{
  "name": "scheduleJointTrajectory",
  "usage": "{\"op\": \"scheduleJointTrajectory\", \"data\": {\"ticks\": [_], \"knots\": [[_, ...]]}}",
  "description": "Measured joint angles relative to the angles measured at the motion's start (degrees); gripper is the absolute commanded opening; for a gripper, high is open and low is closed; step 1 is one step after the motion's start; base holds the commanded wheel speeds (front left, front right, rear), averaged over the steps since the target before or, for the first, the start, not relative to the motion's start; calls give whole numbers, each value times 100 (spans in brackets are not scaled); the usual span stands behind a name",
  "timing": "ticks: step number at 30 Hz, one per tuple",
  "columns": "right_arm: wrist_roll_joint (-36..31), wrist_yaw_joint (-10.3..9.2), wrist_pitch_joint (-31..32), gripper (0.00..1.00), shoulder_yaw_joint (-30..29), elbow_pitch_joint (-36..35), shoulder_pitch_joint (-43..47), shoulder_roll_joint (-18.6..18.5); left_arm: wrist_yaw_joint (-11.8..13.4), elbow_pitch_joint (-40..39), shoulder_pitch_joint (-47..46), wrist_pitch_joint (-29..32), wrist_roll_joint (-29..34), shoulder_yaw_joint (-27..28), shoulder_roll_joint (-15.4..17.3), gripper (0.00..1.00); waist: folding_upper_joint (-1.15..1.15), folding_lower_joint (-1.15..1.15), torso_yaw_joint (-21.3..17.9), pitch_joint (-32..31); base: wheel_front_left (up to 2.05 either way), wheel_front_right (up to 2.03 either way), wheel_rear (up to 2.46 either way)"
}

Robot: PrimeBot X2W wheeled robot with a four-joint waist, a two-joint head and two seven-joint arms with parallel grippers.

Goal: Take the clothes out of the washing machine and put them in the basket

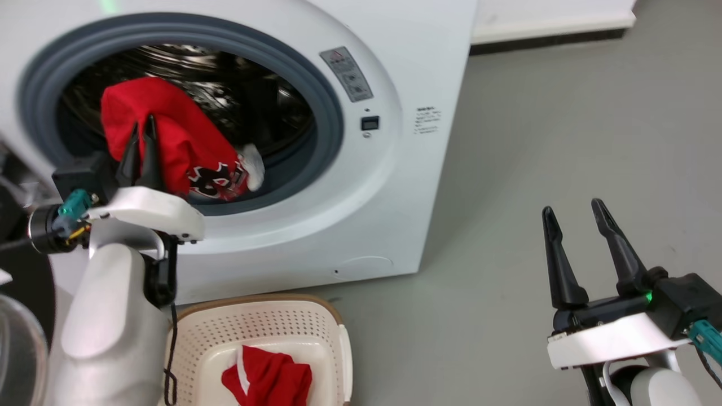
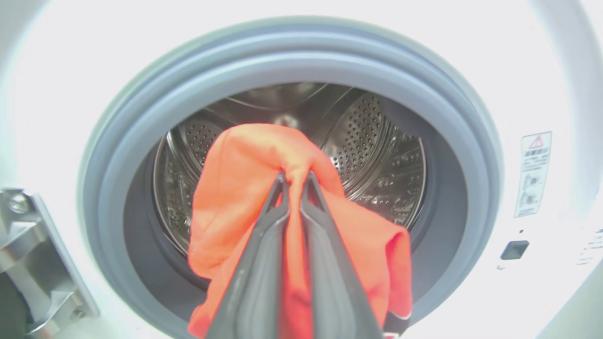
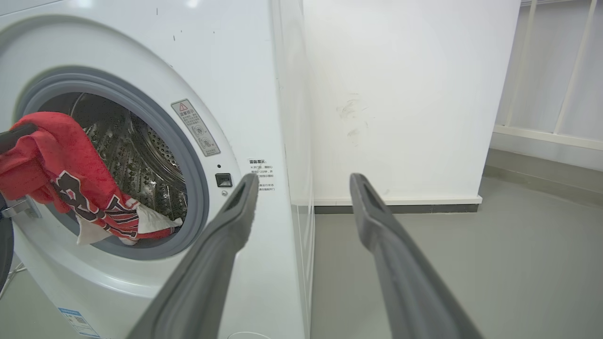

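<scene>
Red fabric is pinched between the two dark fingers of the left gripper [image 2: 296, 181], which are clenched almost together on a bunched fold of the printed garment [image 1: 169, 121]. That garment hangs in the mouth of the washing machine [image 1: 406, 186], held up in front of the perforated steel drum [image 2: 377, 141]. Its lower end, with the black-and-white print and a white edge, drapes over the bottom of the grey door ring [image 1: 333, 129]. The right gripper [image 1: 572, 210] is released, its fingers spread well apart and holding nothing. It hovers above the floor [image 1: 564, 113] to the right of the machine, well apart from the clothes.

Below the door opening, just in front of the machine, stands the basket [image 1: 254, 301], cream with a brown rim. A striped garment [image 1: 271, 380], red with a white stripe, lies crumpled on its bottom. The floor is smooth and grey. Beside the machine's right flank a white wall [image 3: 400, 94] runs down to a dark strip [image 3: 400, 207] at its foot. A warning label [image 1: 347, 73] and a small dark latch slot [image 1: 370, 123] sit on the machine's white front, right of the ring, and a metal door hinge [image 2: 33, 254] shows on its left
</scene>
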Motion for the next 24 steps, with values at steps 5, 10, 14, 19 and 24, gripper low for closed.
{"op": "scheduleJointTrajectory", "data": {"ticks": [5, 10, 14, 19, 24], "knots": [[-5, 0, 98, 100, -53, -113, 122, 0, 49, -1096, 558, 0, 101, -80, -156, 0, 0, 0, 240, -180, 0, 0, 0], [-54, 0, 191, 100, -35, -210, 201, 0, 157, -2257, 1014, 119, 162, -146, -140, 0, 0, 0, 403, -290, 0, 0, 0], [-58, 1, 234, 100, -36, -289, 225, 2, 312, -3251, 1544, 392, 191, -153, -131, 0, 0, 0, 476, -318, 0, 0, 0], [-99, 0, 294, 100, -5, -341, 274, -1, 494, -4107, 2184, 719, 219, -179, -130, 0, 0, 1, 598, -253, 0, 0, 0], [-100, 0, 299, 100, 0, -423, 266, -1, 673, -4266, 2972, 926, 183, -246, -293, 0, 0, 2, 643, -101, 0, 0, 0]]}}
